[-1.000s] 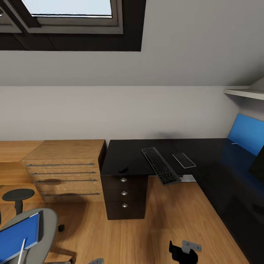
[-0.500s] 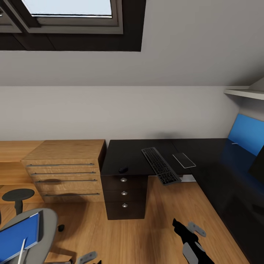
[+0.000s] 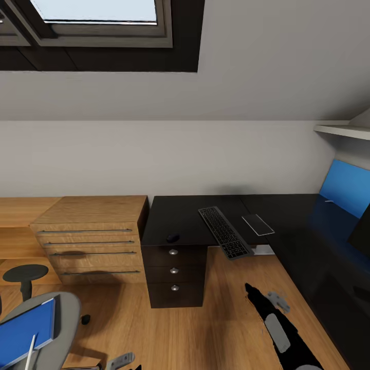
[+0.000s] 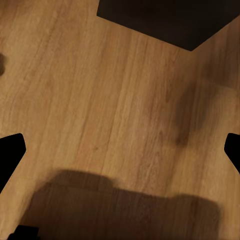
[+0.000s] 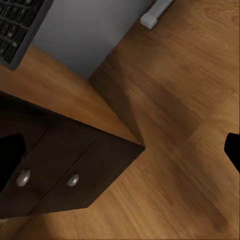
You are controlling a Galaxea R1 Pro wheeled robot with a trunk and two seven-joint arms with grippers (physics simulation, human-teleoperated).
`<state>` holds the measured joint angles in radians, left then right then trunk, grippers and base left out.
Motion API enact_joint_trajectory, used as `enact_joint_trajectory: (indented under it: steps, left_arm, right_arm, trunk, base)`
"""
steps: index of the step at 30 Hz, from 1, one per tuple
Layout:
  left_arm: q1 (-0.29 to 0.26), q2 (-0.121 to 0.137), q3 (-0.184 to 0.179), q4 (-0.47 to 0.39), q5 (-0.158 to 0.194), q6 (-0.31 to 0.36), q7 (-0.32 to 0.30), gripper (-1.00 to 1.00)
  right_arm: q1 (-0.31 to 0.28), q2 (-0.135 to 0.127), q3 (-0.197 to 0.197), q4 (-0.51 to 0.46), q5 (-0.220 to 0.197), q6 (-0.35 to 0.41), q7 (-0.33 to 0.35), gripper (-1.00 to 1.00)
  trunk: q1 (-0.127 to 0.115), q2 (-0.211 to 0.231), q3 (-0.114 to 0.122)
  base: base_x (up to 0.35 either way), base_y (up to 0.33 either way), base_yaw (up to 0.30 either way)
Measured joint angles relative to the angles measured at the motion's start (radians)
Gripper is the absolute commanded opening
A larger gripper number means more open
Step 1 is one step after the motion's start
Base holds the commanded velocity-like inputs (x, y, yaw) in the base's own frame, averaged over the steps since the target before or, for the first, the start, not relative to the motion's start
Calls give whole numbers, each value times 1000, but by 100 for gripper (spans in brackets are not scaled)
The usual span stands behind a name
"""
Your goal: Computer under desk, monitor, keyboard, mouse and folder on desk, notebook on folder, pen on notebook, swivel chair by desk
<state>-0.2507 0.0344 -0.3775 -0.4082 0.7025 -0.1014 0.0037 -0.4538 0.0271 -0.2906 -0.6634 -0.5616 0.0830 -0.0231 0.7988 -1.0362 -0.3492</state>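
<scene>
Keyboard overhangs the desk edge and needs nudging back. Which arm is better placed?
Probably right. The right gripper is raised just below the keyboard on the desk; the left gripper sits low near the swivel chair.

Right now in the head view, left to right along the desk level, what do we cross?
Wooden dresser → mouse → keyboard → flat white-edged black tablet-like slab → blue panel at the far right.

The right arm (image 3: 275,329) is a glossy black, rounded limb carrying pale grey oval plates and a small grey bracket with dark screw dots. The left arm (image 3: 121,361) shows a grey rounded plate beside black casing. Both wrist views show black, angular fingertips (image 5: 10,155).
</scene>
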Motion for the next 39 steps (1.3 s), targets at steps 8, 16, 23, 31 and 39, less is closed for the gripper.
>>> enact_joint_trajectory:
  steps: [8,16,23,31,39]
  left_arm:
    - [0,0,1,1,26,-1,0,100]
    - [0,-1,-3,0,30,-2,-2,100]
    - [0,-2,-3,0,31,-1,-1,100]
    - [0,-5,-6,0,28,-1,-1,100]
    - [0,-13,-8,0,25,-2,-2,100]
  right_arm:
    - [0,-84,0,-92,-317,167,102,100]
    - [0,-157,-2,-96,-549,289,188,100]
    - [1,-166,1,-96,-667,312,196,100]
    - [1,-167,0,-71,-683,325,195,100]
    - [1,-167,-1,-50,-685,378,214,100]
  trunk:
    - [0,0,0]
    - [0,0,0]
    - [0,0,0]
    - [0,0,0]
    - [19,-35,-16]
  base:
    - [6,0,0]
    - [200,0,0]
    - [88,0,0]
    - [101,0,0]
    - [5,0,0]
